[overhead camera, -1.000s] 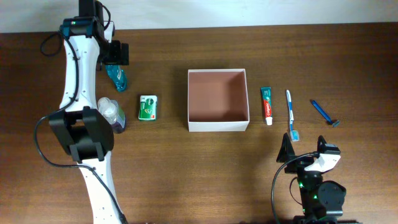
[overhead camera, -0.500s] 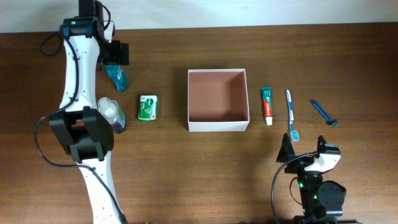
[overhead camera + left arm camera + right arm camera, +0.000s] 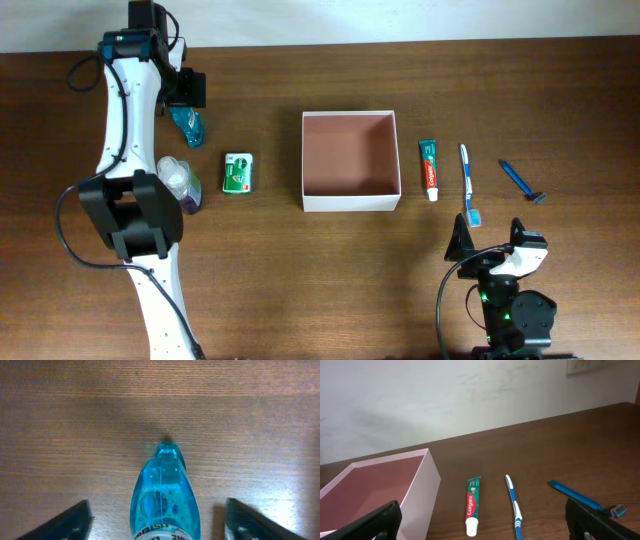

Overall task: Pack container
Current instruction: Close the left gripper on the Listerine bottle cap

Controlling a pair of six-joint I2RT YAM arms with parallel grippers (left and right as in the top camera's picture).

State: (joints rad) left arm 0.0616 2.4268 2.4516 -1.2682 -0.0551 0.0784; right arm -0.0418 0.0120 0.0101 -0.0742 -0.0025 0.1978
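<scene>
The container point(image 3: 392, 160), a square white-walled box with a reddish-brown inside, stands mid-table and holds nothing. It also shows in the right wrist view as the container point(image 3: 427, 482). A blue liquid bottle point(image 3: 188, 125) lies at the far left. My left gripper point(image 3: 186, 100) is over its upper end. In the left wrist view the blue bottle point(image 3: 165, 495) lies between the open fingers point(image 3: 67, 522), with a gap on each side. My right gripper point(image 3: 497, 250) hangs open near the front right, away from everything, and in its own view my right gripper point(image 3: 485, 530) holds nothing.
A green box point(image 3: 237, 172) and a clear bottle with a purple base point(image 3: 178, 185) lie left of the container. To its right lie a toothpaste tube point(image 3: 429, 168), a toothbrush point(image 3: 467, 183) and a blue razor point(image 3: 522, 181).
The left wrist has shifted very slightly over the blue bottle. The right arm and all the objects have stayed put.
</scene>
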